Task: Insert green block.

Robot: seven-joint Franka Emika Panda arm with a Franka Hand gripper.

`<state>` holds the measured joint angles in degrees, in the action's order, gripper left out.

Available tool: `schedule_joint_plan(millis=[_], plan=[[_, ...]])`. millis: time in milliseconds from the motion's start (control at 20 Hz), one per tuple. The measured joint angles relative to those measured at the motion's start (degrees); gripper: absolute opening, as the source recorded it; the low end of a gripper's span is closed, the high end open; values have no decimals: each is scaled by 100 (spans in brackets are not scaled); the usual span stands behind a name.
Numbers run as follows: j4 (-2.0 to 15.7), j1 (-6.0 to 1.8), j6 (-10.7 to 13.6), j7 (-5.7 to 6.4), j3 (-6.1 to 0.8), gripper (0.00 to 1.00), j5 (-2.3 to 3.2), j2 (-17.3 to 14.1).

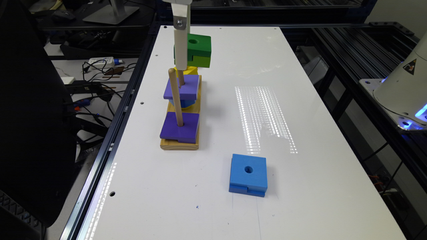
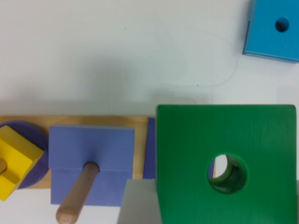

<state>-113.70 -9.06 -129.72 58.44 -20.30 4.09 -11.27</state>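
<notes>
Green block (image 2: 226, 170) sits closest to my wrist camera, its matte top face square to the lens with a round hole through the middle; I read it as pinched between the jaws, a pale finger (image 2: 140, 203) showing at its edge, though I cannot see the far finger. From the exterior view the gripper (image 1: 181, 50) hangs down as a long cream bar with a bolt near its top, and the green block (image 1: 196, 50) is held in the air above the near end of the wooden base (image 1: 180, 144), clear of the pegs; that view also gives me its lime lower layer and a stepped notch in its side. On the base I see a purple square (image 1: 180, 128) on the near wooden peg (image 1: 175, 96), a second purple square (image 1: 182, 87) on the next peg over a blue piece, and a yellow piece (image 1: 188, 70) behind. The wrist camera shows the yellow piece (image 2: 14, 161) resting on a round purple disc (image 2: 35, 140). A blue square block (image 1: 248, 175) with a hole lies well apart on the white, shiny table (image 1: 300, 183).
</notes>
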Motion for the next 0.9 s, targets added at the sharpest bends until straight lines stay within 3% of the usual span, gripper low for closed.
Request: schedule_joint_plan(millis=[600, 900], plan=[[0, -10, -3, -5, 3, 0, 0, 0], [0, -56, -3, -40, 2, 0, 0, 0]])
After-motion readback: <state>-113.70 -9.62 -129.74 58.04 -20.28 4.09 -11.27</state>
